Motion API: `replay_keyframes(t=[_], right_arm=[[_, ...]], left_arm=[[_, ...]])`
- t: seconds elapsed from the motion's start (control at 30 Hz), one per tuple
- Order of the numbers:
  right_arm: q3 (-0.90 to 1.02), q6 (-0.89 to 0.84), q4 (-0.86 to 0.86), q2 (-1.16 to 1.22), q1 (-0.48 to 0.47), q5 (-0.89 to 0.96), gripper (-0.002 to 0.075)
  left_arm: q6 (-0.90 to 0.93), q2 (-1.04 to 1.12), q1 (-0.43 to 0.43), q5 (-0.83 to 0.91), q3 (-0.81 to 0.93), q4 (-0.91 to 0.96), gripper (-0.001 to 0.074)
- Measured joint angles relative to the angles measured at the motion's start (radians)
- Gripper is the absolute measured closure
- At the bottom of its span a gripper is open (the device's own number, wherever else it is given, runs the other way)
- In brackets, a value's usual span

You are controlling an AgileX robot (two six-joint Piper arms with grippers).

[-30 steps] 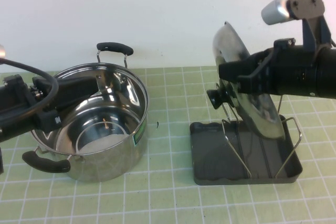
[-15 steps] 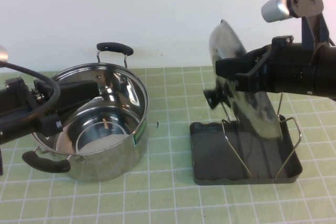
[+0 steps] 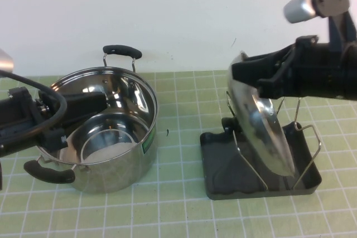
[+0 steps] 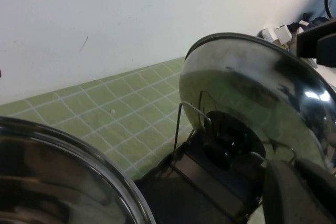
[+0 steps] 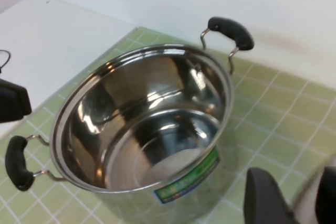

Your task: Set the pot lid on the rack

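Observation:
The pot lid [image 3: 262, 129] leans steeply in the rack [image 3: 223, 185], held by the wire loops [image 3: 249, 157]. Its black knob [image 3: 228, 124] faces the pot. My right gripper [image 3: 245, 73] hovers at the lid's upper rim. In the right wrist view the right gripper [image 5: 294, 190] has its fingers apart. My left gripper [image 3: 92, 101] hovers over the pot's left side, far from the lid. In the left wrist view the left gripper [image 4: 296, 166] has its fingers together, and the lid [image 4: 252, 87] and rack [image 4: 178, 192] show beyond it.
The deep steel pot [image 3: 100, 137] with two black handles stands at the left on the green tiled mat, open and with nothing in it. It also shows in the right wrist view [image 5: 142, 124]. A white wall runs along the back.
The lid has dropped and tipped further over, coming to rest lower in the rack's wires. The right gripper has risen slightly off it. The left arm has barely moved.

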Motion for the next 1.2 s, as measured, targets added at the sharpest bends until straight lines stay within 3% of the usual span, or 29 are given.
replay_keyframes(t=[0.2, 0.4, 0.57, 0.87, 1.2], right_arm=[[0.000, 0.025, -0.105, -0.127, -0.103, 0.106, 0.0503], [0.008, 0.074, -0.273, -0.360, -0.189, 0.205, 0.0536], [0.121, 0.024, -0.307, -0.642, -0.194, 0.184, 0.0594], [0.405, -0.083, -0.273, -1.149, -0.194, 0.021, 0.0659], [0.572, -0.029, -0.252, -1.245, -0.194, -0.013, 0.0664]], left_arm=[[0.000, -0.082, 0.071, 0.013, 0.000, 0.016, 0.0734], [-0.059, -0.280, 0.164, 0.178, 0.000, 0.081, 0.0734], [-0.159, -0.386, 0.166, 0.264, 0.005, 0.250, 0.0734], [-0.248, -0.557, 0.166, 0.405, 0.107, 0.282, 0.0734], [-0.278, -0.927, 0.166, 0.834, 0.314, 0.269, 0.0734]])
